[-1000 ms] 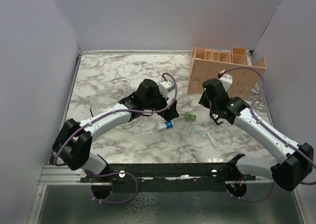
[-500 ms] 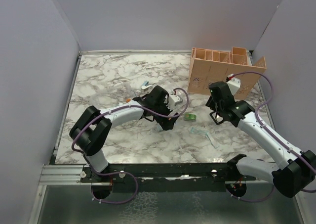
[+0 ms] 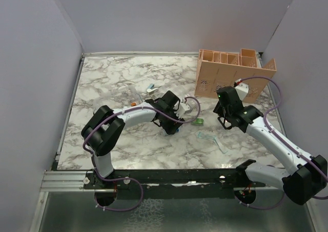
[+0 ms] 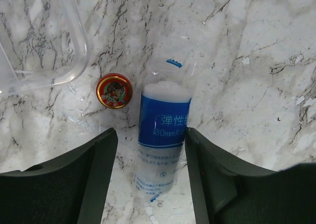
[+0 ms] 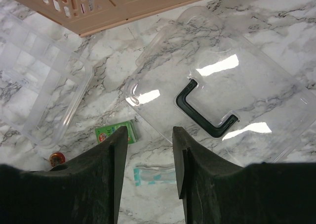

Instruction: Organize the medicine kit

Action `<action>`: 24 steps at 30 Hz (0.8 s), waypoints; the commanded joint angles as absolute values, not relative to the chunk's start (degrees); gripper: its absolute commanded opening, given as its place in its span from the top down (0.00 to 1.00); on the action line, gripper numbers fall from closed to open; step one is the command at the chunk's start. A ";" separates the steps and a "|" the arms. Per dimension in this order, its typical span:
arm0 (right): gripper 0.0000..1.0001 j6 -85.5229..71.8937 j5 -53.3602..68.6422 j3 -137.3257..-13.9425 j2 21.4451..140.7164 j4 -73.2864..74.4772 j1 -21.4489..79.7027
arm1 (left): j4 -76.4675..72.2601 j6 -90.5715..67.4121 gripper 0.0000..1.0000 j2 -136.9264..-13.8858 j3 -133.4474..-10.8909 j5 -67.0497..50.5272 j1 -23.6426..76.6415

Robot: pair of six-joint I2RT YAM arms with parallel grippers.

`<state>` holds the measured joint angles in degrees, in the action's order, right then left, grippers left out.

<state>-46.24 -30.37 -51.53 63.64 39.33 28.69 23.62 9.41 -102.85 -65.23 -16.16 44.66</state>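
Marble table (image 3: 113, 78) with both arms low over scattered kit pieces.
Peach divided organiser (image 3: 225, 78) stands at the far right; a clear lid (image 5: 222, 85) with a black handle (image 5: 205, 110) lies flat just in front of it, beside a clear compartment tray (image 5: 34, 95). Left gripper (image 4: 150, 135), jaws spread, straddles a blue-labelled bandage roll (image 4: 165, 115) lying on the marble. Right gripper (image 5: 149, 132) hovers parted and holds nothing, above a green packet (image 5: 109, 133). A small red tin (image 4: 114, 91) sits just beside the roll.

Blue-labelled white roll (image 4: 163, 130), red-gold tin (image 4: 114, 91), grey-veined marble table (image 4: 247, 75)
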 commanded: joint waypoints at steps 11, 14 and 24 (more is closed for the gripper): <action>0.58 -45.83 -28.69 -50.61 62.14 37.22 28.14 | 29.44 10.63 0.63 -105.82 -69.66 -10.20 47.46; 0.58 -45.55 -28.63 -50.62 62.15 37.07 28.05 | 30.25 11.34 0.67 -105.24 -70.44 -11.98 47.53; 0.58 -44.25 -26.10 -50.64 61.63 36.45 28.11 | 34.61 11.43 0.72 -101.25 -73.19 -19.21 47.51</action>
<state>-44.80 -27.18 -50.98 63.09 38.15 28.38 31.86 10.68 -105.03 -70.83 -14.57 47.18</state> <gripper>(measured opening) 0.423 0.334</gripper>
